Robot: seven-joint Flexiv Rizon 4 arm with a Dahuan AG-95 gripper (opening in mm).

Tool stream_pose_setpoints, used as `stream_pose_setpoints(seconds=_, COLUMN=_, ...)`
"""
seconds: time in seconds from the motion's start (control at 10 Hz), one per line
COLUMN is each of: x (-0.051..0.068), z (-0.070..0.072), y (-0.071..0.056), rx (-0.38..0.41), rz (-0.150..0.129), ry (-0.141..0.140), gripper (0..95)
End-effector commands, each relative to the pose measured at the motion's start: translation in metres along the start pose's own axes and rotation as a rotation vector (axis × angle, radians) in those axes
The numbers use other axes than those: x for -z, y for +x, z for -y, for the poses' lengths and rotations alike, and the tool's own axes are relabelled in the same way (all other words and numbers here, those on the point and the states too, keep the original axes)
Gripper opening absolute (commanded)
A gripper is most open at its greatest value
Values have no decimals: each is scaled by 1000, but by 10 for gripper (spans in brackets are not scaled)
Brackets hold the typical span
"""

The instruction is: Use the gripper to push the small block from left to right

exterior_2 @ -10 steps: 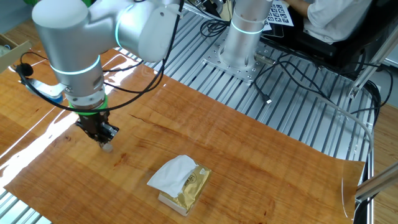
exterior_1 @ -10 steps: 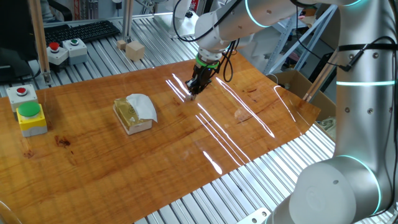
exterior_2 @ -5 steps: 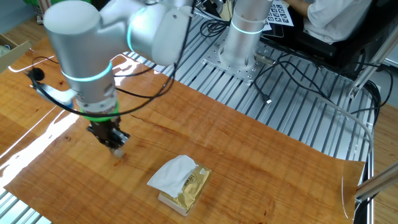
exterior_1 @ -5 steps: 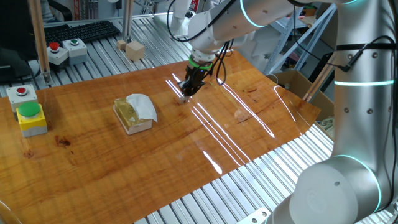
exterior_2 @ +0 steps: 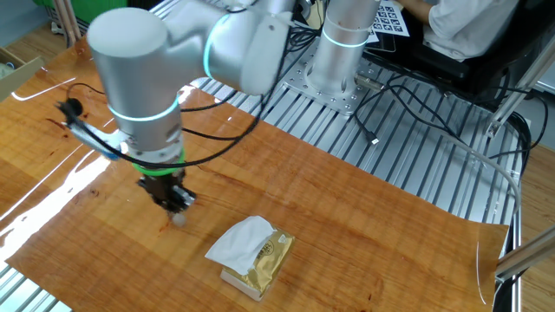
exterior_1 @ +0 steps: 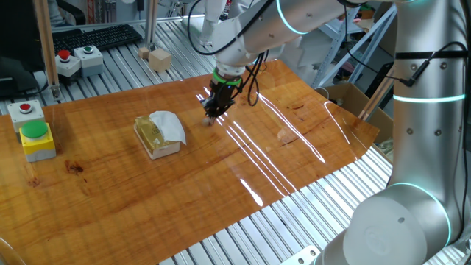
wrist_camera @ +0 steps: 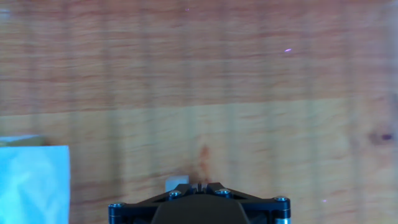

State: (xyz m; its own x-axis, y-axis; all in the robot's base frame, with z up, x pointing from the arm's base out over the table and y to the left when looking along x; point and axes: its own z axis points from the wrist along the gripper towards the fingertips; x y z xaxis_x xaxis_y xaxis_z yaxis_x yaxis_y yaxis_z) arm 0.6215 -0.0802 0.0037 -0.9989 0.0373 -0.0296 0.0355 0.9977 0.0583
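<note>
i see the hand (wrist_camera: 198,185) closed, fingertips low on the tabletop (wrist_camera: 249,124), seemingly touching the small block (wrist_camera: 176,182).

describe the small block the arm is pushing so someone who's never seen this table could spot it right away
Start at the wooden tabletop and find the black gripper under the green ring. The small block sits on the wood at its fingertips. It is a tiny pale cube, far smaller than the gold pack of tissues nearby.
</note>
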Motion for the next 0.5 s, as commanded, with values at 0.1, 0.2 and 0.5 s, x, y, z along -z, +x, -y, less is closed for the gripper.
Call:
stream_pose_setpoints(seconds=0.1, x=0, z=-17, y=6, rx=-22, rz=3, ry=-3, gripper=0)
stream_pose_setpoints(seconds=0.2, x=1, z=-22, y=7, rx=-32, rz=1, ry=0, gripper=0)
stream_pose_setpoints(seconds=0.5, x=9, z=-34, y=5, rx=-45, rz=-1, ry=-6, gripper=0)
